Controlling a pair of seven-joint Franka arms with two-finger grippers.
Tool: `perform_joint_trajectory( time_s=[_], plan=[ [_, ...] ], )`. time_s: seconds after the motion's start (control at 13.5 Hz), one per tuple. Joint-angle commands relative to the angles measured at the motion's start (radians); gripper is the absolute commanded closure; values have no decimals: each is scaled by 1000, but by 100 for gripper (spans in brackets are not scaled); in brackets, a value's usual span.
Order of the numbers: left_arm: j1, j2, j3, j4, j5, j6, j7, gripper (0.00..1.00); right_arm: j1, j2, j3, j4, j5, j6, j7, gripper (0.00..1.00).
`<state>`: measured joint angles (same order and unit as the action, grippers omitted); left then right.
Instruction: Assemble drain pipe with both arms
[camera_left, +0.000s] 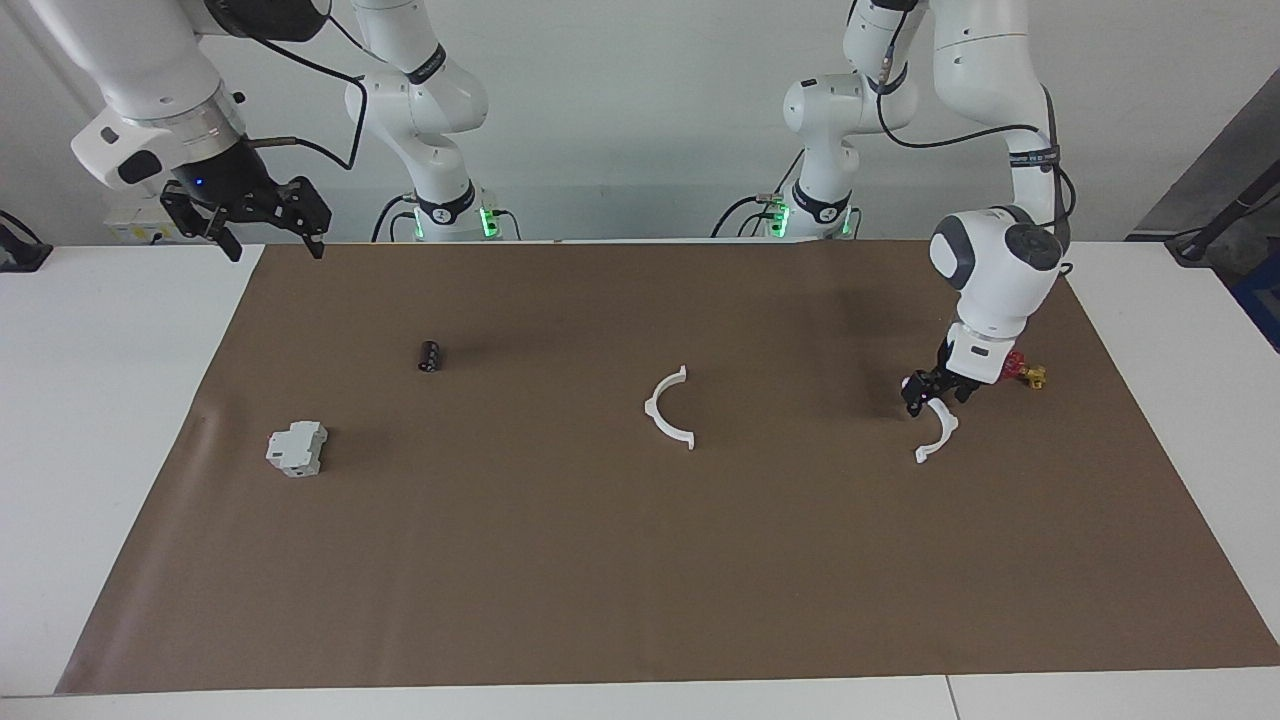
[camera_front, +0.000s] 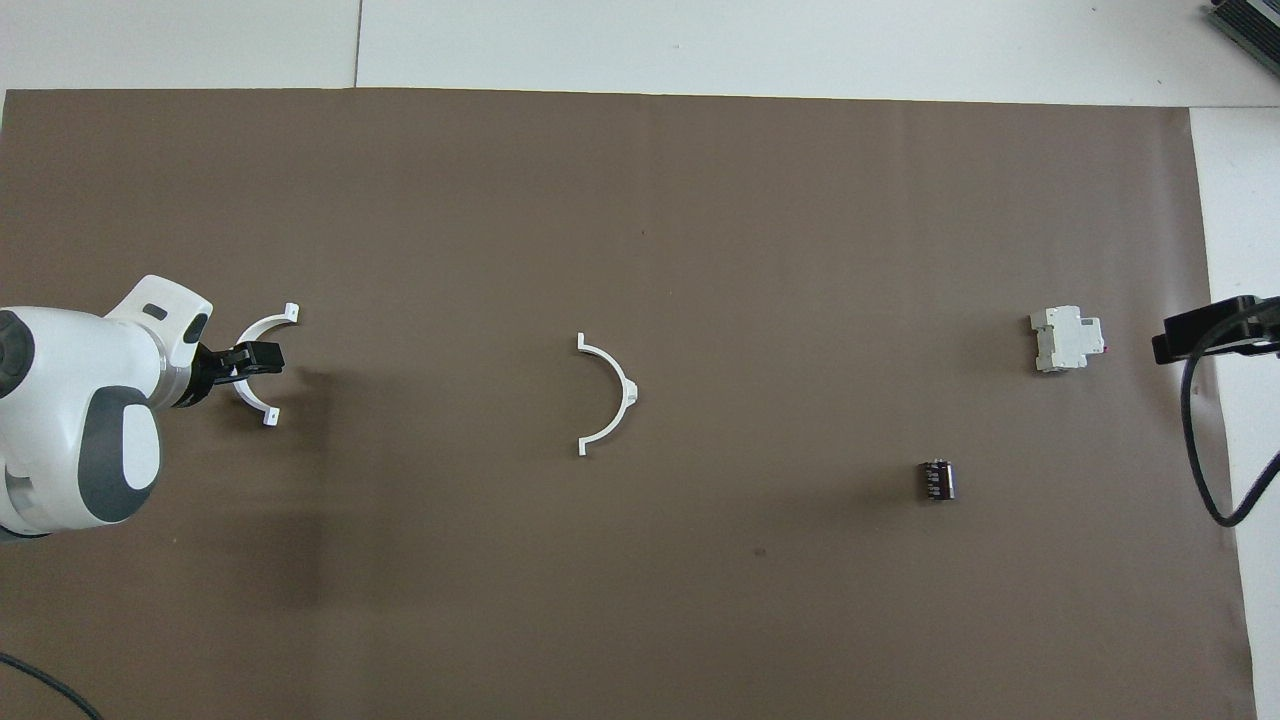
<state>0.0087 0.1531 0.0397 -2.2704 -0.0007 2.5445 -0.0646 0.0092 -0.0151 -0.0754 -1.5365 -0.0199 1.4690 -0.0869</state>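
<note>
Brown mat (camera_left: 640, 560): left gripper (camera_left: 938, 392) open at 1 half-ring (camera_left: 938, 436); right gripper (camera_left: 270, 225) waits wide, off-mat.

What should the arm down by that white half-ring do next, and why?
Probably close on it and lift. The left gripper is down at the half-ring near the left arm's end, while its mate lies apart mid-mat and the right gripper waits raised.
</note>
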Motion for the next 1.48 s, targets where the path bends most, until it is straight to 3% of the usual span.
perform_joint_trajectory(
  time_s=[0.0,0.3,0.59,0.74,0.89,0.96,1.18,1.4],
  plan=[
    [8,13,2,6,24,39,63,0,2,6,8,16,3,0,-14,0],
    [7,11,2,6,22,36,54,0,3,0,11,10,2,2,-11,0],
    [1,28,2,5,24,48,25,0,21,-38,11,-68,-5,53,-2,0],
    [-4,31,2,6,24,51,22,33,20,-42,9,-77,6,68,4,0],
    [-6,31,2,8,24,40,23,91,28,-68,9,-129,21,88,24,0],
    [-6,31,0,9,24,39,23,100,28,-71,9,-139,21,103,24,0],
    [-6,22,-1,21,24,7,25,100,28,-71,9,-136,21,100,24,0],
    [-30,9,-3,156,24,-201,-27,100,26,-69,9,-133,21,100,22,0]
  ],
)
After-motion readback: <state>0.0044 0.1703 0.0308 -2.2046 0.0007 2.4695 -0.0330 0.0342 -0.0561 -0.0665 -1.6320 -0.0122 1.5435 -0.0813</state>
